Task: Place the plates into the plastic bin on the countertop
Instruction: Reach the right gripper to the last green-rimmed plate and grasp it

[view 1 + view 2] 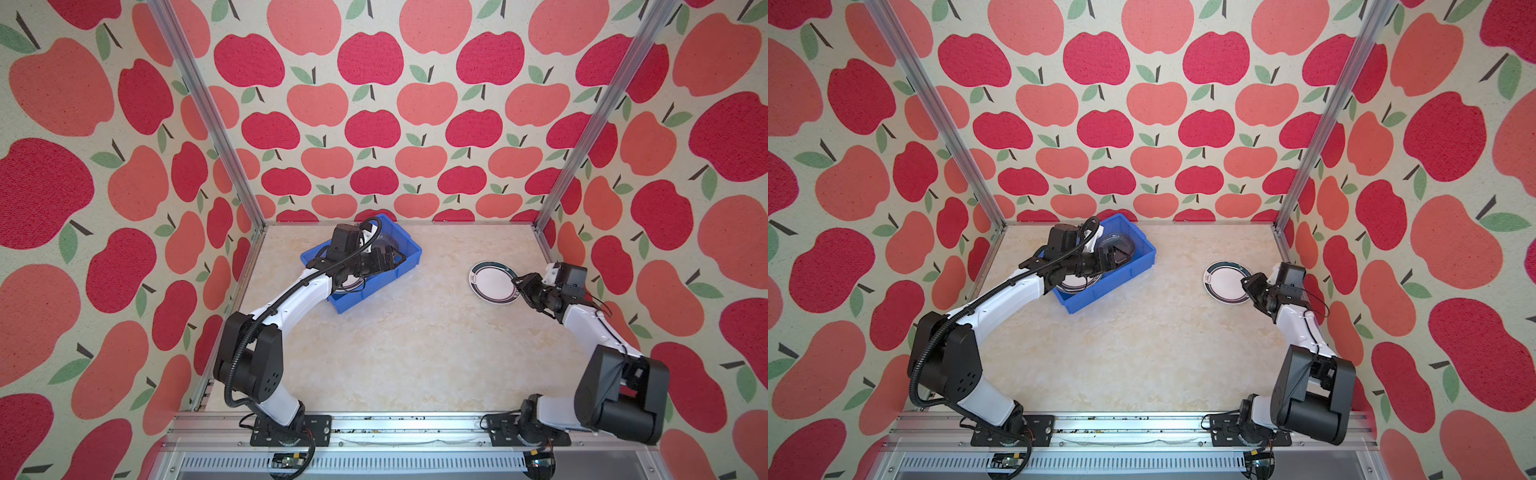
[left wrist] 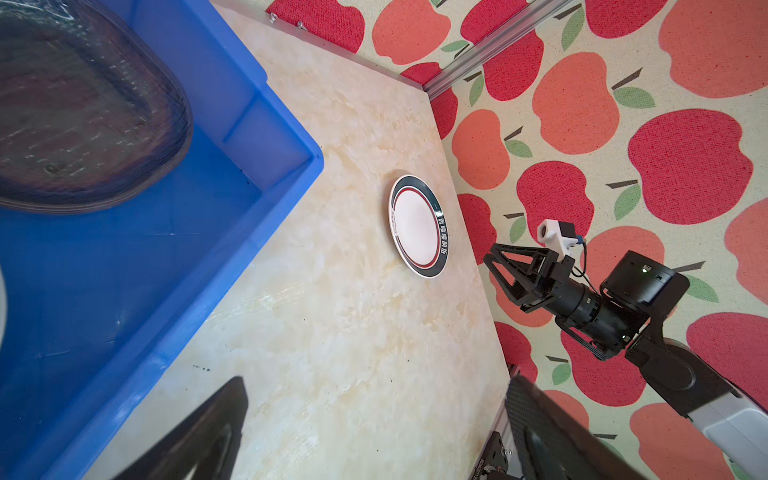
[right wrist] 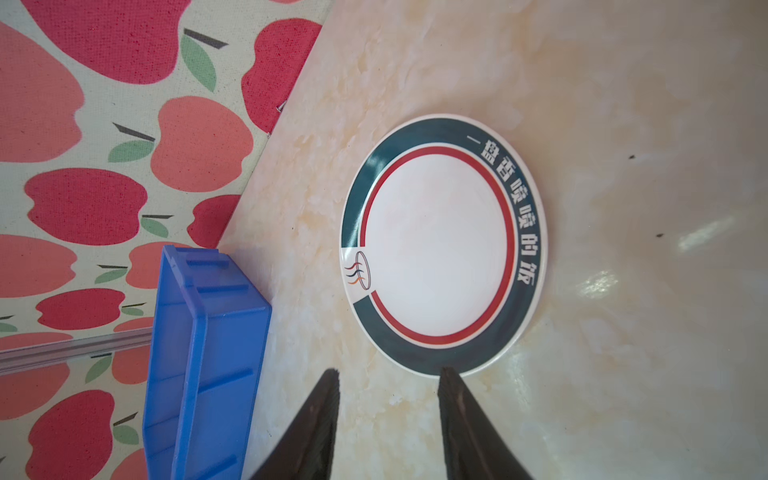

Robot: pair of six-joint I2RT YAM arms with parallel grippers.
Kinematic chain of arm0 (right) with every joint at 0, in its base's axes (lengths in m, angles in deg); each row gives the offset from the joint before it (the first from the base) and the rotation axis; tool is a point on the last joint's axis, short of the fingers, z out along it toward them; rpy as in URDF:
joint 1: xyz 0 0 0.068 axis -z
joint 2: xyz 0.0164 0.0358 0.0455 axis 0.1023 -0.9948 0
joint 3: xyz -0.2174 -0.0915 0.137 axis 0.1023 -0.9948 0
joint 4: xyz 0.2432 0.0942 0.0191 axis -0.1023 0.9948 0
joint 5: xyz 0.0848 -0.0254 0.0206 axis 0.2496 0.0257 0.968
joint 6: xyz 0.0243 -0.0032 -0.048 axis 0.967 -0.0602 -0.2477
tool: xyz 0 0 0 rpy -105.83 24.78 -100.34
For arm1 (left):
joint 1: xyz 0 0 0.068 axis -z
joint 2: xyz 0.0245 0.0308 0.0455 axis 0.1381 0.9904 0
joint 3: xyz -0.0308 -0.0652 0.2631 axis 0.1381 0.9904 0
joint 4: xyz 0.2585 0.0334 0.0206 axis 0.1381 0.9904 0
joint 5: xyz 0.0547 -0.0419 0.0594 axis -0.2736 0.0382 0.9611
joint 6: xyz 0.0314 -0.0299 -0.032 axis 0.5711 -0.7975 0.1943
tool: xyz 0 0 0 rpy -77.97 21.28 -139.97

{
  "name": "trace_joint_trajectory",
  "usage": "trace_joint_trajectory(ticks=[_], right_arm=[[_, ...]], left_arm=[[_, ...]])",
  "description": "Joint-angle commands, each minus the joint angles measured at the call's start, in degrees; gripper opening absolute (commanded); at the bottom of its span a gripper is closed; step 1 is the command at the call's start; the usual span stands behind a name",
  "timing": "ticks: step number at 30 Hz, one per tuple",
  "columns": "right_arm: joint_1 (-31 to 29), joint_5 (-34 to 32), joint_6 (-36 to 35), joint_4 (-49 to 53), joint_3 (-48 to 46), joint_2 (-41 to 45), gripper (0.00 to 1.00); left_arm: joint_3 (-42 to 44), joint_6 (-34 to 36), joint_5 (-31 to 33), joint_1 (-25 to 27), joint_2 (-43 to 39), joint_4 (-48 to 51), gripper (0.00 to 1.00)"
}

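Far left, the left claw (image 1: 386, 259) hangs over the plastic bin (image 1: 365, 291), its jaws spread wide and nothing between them. The bin sits askew near the back of the tabletop (image 1: 415, 353). Inside it, at the far end, lies a stack of clear glass plates (image 2: 83, 112), and at the near end at least one round white plate (image 1: 1077, 282) shows from under the arm. How many lie in each pile I cannot count, since the arm covers much of the bin.

The middle of the tabletop carries no plates. To the right, a single green-rimmed plate (image 3: 440, 245) lies flat on the tabletop, well apart from the bin. It looks to be the only plate not yet put away.

The right claw (image 3: 388, 372) hovers over that plate's right edge. Its jaws are partly apart, with both fingertips still above the rim, and nothing is gripped yet.

By my judgement the task is nearly done. What remains is to grip this last plate by its rim, carry it across and set it in the bin.
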Motion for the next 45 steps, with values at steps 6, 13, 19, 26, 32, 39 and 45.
trace_joint_trajectory(ticks=[6,13,19,26,32,39,45], right_arm=[[4.4,-0.6,2.8,-5.5,-5.8,0.6,0.43],[4.6,1.3,4.1,-10.5,-6.2,-7.5,0.41],[4.5,1.3,4.4,-13.4,-6.9,-11.4,0.4],[4.4,1.8,5.5,-17.8,-6.9,-16.7,0.39],[4.1,3.1,8.0,-24.1,-7.2,-21.5,0.36],[3.0,3.7,9.8,-27.8,-6.4,-25.4,0.33],[2.4,3.7,10.4,-29.2,-5.8,-27.1,0.25]], left_arm=[[-2.4,-1.3,-3.7,-1.6,2.9,-1.9,0.99],[-2.0,-2.2,-4.5,-2.8,3.6,-3.1,0.99],[-1.2,-2.7,-5.0,-3.6,3.7,-3.5,0.99],[-0.9,-4.1,-5.7,-4.3,4.6,-5.3,0.99],[-1.0,-4.1,-5.6,-4.5,4.8,-4.9,0.99],[-1.0,-4.1,-5.0,-4.8,4.9,-4.6,0.99],[-1.0,-4.4,-4.8,-4.9,5.0,-4.2,0.99]])
